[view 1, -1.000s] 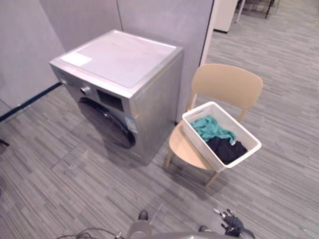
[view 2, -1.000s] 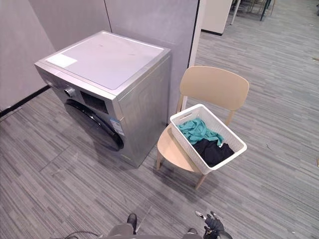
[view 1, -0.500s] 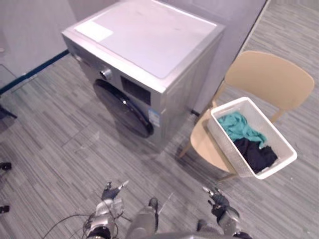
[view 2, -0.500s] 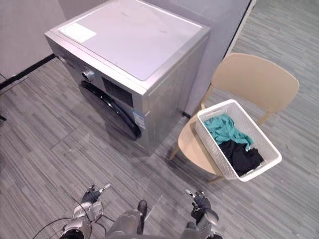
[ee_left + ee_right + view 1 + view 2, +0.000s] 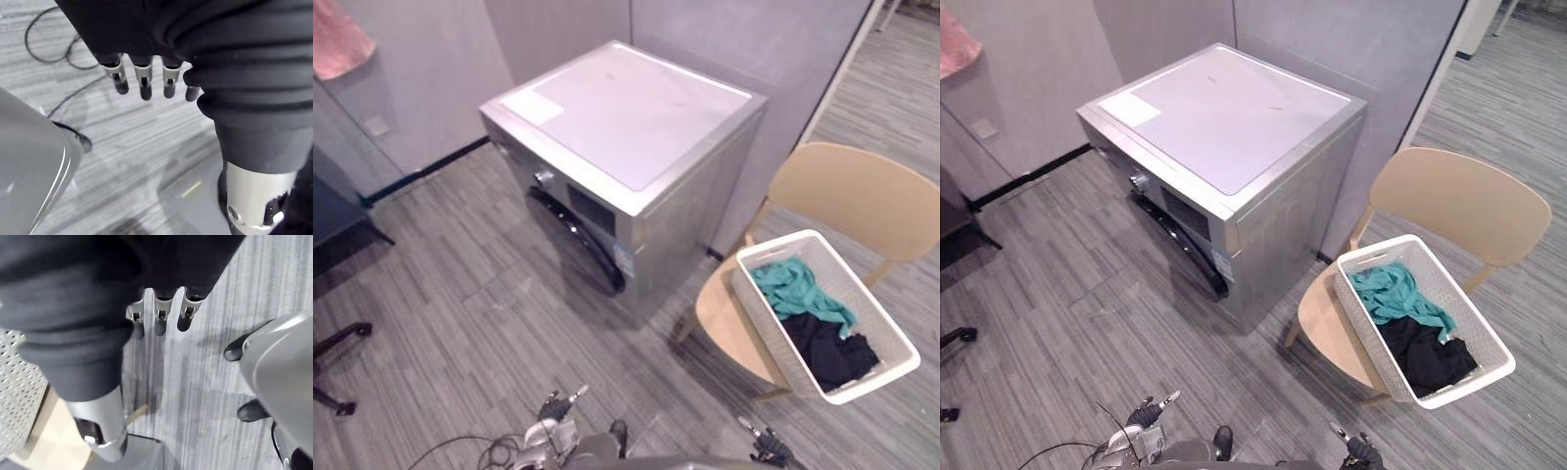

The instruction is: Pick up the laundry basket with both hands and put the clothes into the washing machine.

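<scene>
The white laundry basket sat on the seat of a tan chair just beside the silver washing machine, holding a teal garment and a black garment. A pale sticker lay on a corner of the machine's top and a small label sat beside its dark round door, both too small to read. The left hand and the right hand hung low over the grey floor, well apart from the basket, fingers relaxed and empty.
</scene>
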You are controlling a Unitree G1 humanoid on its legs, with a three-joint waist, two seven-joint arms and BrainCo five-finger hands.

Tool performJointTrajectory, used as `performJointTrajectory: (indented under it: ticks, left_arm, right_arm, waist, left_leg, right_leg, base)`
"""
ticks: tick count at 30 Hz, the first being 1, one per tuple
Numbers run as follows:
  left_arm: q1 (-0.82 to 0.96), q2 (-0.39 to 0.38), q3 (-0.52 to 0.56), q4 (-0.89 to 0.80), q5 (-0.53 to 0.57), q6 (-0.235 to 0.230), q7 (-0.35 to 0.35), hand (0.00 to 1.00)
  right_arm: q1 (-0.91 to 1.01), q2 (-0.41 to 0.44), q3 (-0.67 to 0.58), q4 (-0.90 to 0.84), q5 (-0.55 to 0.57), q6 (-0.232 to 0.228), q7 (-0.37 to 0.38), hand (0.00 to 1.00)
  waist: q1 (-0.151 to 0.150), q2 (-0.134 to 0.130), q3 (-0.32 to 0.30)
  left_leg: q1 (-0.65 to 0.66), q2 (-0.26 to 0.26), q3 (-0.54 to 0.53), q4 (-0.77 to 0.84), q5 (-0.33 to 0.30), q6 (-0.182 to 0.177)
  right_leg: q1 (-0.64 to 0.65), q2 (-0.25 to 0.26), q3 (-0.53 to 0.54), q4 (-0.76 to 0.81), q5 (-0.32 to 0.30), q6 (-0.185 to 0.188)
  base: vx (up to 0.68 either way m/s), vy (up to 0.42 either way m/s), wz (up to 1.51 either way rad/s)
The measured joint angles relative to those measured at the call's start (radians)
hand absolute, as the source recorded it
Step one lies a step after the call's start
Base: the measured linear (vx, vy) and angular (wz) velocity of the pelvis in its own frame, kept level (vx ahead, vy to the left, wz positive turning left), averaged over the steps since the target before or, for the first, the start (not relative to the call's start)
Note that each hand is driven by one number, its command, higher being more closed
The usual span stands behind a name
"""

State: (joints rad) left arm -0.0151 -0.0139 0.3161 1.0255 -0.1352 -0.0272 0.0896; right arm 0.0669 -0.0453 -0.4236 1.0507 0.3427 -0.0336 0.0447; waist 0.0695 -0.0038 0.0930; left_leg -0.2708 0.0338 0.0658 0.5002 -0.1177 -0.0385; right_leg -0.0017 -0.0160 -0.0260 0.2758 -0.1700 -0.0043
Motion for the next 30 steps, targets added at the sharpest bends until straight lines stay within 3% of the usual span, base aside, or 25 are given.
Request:
performJointTrajectory:
  ticks: [4, 6, 8, 9, 10, 11, 12, 13, 14, 16, 17, 20, 22, 26, 30]
  left_arm:
    - [-0.002, 0.011, 0.027, 0.006, 0.0, -0.001, 0.004, 0.0]
    - [-0.015, 0.018, 0.02, 0.033, -0.002, 0.0, 0.006, 0.0]
    - [-0.025, 0.029, -0.035, 0.046, -0.003, -0.001, 0.025, 0.0]
    - [-0.025, 0.027, -0.061, 0.046, -0.002, -0.001, 0.025, 0.0]
    - [-0.021, 0.019, -0.09, 0.046, -0.002, 0.0, 0.025, 0.0]
    - [-0.03, 0.037, -0.119, 0.048, -0.001, 0.002, 0.025, 0.0]
    - [-0.037, 0.049, -0.131, 0.042, 0.001, 0.0, 0.026, 0.0]
    - [-0.052, 0.078, -0.159, 0.041, 0.004, -0.001, 0.026, 0.0]
    - [-0.065, 0.103, -0.169, 0.04, 0.013, -0.002, 0.027, 0.0]
    - [-0.072, 0.13, -0.172, 0.038, 0.012, -0.002, 0.031, 0.0]
    - [-0.074, 0.153, -0.171, 0.035, 0.012, -0.004, 0.048, 0.0]
    - [-0.085, 0.17, -0.169, 0.031, 0.012, -0.016, 0.065, 0.0]
    - [-0.082, 0.153, -0.169, 0.042, 0.012, -0.015, 0.064, 0.0]
    - [-0.081, 0.105, -0.169, 0.052, 0.01, -0.016, 0.056, 0.0]
    - [-0.076, 0.084, -0.179, 0.071, 0.009, -0.015, 0.036, 0.0]
  right_arm:
    - [-0.041, -0.009, -0.008, -0.018, 0.001, -0.004, 0.003, 0.0]
    - [-0.059, -0.029, -0.016, -0.003, 0.001, -0.003, 0.001, 0.0]
    - [-0.046, -0.043, -0.032, 0.039, 0.011, -0.001, -0.016, 0.0]
    - [-0.038, -0.05, -0.03, 0.04, 0.015, -0.001, -0.024, 0.0]
    - [-0.033, -0.062, -0.029, 0.041, 0.022, -0.001, -0.025, 0.0]
    - [-0.048, -0.055, -0.027, 0.042, 0.023, -0.001, -0.029, 0.0]
    - [-0.056, -0.042, -0.024, 0.041, 0.022, -0.002, -0.029, 0.0]
    - [-0.069, -0.023, -0.001, 0.043, 0.023, -0.001, -0.028, 0.0]
    - [-0.104, -0.002, 0.006, 0.042, 0.023, -0.001, -0.029, 0.0]
    - [-0.142, 0.019, 0.041, 0.026, 0.034, -0.002, -0.027, 0.0]
    - [-0.152, 0.028, 0.05, 0.007, 0.04, -0.005, -0.022, 0.0]
    - [-0.149, 0.017, 0.051, -0.02, 0.041, -0.017, -0.023, 0.0]
    - [-0.14, -0.007, 0.057, -0.017, 0.04, -0.02, -0.022, 0.0]
    - [-0.095, -0.013, 0.084, -0.005, 0.04, -0.02, -0.018, 0.0]
    - [-0.058, -0.024, 0.08, 0.034, 0.029, -0.014, -0.019, 0.0]
  waist:
    - [-0.001, -0.009, -0.003]
    - [-0.025, -0.002, 0.0]
    - [-0.058, 0.005, -0.002]
    - [-0.057, 0.019, -0.002]
    - [-0.057, 0.045, -0.01]
    - [-0.06, 0.025, -0.007]
    - [-0.06, 0.001, -0.003]
    - [-0.056, -0.014, -0.009]
    - [-0.049, -0.013, -0.009]
    - [-0.046, -0.01, -0.008]
    - [-0.045, 0.003, -0.008]
    - [-0.043, -0.014, -0.02]
    - [-0.043, -0.005, -0.036]
    - [-0.048, 0.01, -0.046]
    - [-0.057, 0.006, -0.059]
  left_leg:
    - [-0.069, 0.128, 0.04, 0.066, -0.036, 0.016]
    - [-0.091, 0.185, 0.004, 0.018, -0.035, 0.014]
    - [-0.075, 0.24, -0.015, -0.076, -0.018, -0.01]
    - [-0.059, 0.255, -0.014, -0.101, -0.003, -0.023]
    - [-0.044, 0.263, -0.01, -0.126, 0.019, -0.037]
    - [-0.053, 0.218, -0.006, -0.097, -0.012, -0.149]
    - [-0.064, 0.187, -0.001, -0.076, -0.024, -0.13]
    - [-0.106, 0.158, 0.006, -0.024, -0.043, -0.118]
    - [-0.128, 0.15, 0.012, -0.006, -0.048, -0.112]
    - [-0.119, 0.144, 0.022, -0.03, -0.044, -0.106]
    - [-0.114, 0.143, 0.031, -0.054, -0.037, -0.096]
    - [-0.086, 0.117, 0.049, -0.118, -0.017, -0.078]
    - [-0.068, 0.108, 0.062, -0.16, -0.001, -0.08]
    - [0.046, 0.132, 0.079, -0.378, 0.109, -0.113]
    - [0.113, 0.161, 0.095, -0.5, 0.174, -0.129]
  right_leg:
    - [-0.058, -0.086, 0.001, 0.007, -0.083, 0.028]
    - [-0.111, -0.133, 0.002, 0.044, -0.106, 0.057]
    - [-0.132, -0.195, -0.009, 0.088, -0.14, 0.122]
    - [-0.127, -0.21, -0.009, 0.092, -0.152, 0.152]
    - [-0.12, -0.219, -0.012, 0.087, -0.155, 0.184]
    - [-0.107, -0.274, 0.001, 0.07, -0.152, 0.232]
    - [-0.1, -0.301, 0.019, 0.045, -0.123, 0.25]
    - [-0.09, -0.326, 0.041, -0.013, -0.046, 0.265]
    - [-0.092, -0.33, 0.064, -0.056, 0.047, 0.268]
    - [-0.115, -0.329, 0.085, -0.079, 0.131, 0.277]
    - [-0.12, -0.313, 0.103, -0.12, 0.135, 0.279]
    - [-0.129, -0.261, 0.08, -0.242, 0.164, 0.268]
    - [-0.126, -0.264, 0.06, -0.26, 0.169, 0.265]
    - [-0.132, -0.219, 0.061, -0.261, 0.182, 0.247]
    - [-0.132, -0.186, 0.061, -0.26, 0.185, 0.244]
  base:
    - [-0.05, 0.093, -0.45]
    - [0.0, 0.275, 0.07]
    - [0.07, 0.538, 0.44]
    - [0.1, 0.535, 0.24]
    - [0.14, 0.669, 0.27]
    - [0.12, 0.547, 0.25]
    - [0.18, 0.75, 0.35]
    - [0.14, 0.544, 0.19]
    - [0.16, 0.631, 0.11]
    - [0.07, 0.34, -0.13]
    - [0.04, 0.299, -0.13]
    - [0.03, 0.162, -0.03]
    - [0.05, -0.01, -0.11]
    - [0.01, -0.11, -0.18]
    - [-0.03, -0.095, -0.16]
